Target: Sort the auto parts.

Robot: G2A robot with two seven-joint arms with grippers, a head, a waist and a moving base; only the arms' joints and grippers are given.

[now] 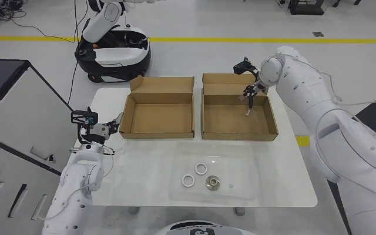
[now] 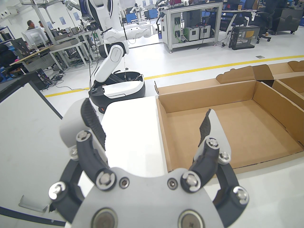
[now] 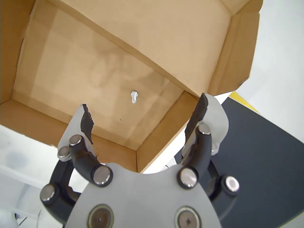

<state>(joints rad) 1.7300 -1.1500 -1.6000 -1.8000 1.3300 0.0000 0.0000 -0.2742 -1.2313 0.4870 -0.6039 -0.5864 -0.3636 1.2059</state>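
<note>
A small silver bolt [image 3: 133, 96] lies on the floor of the right cardboard box [image 1: 270, 120], also seen as the bolt [image 1: 248, 111] from above. My right gripper [image 1: 250, 96] hangs open over that box's far part, the right gripper [image 3: 143, 102] holding nothing. Two white rings [image 1: 201, 168] [image 1: 188, 180] and a round metal part [image 1: 212, 183] lie on the table's front middle. My left gripper [image 1: 114, 124] stands open at the table's left edge beside the left cardboard box [image 1: 158, 134]. In its wrist view the left gripper [image 2: 147, 106] is empty, and that box [image 2: 237, 129] has nothing in it.
The two boxes stand side by side across the middle of the white table [image 1: 147, 176], flaps up at the back. A grey cabinet [image 1: 23, 111] stands off the table's left side. Another robot's base [image 1: 114, 56] is behind the table.
</note>
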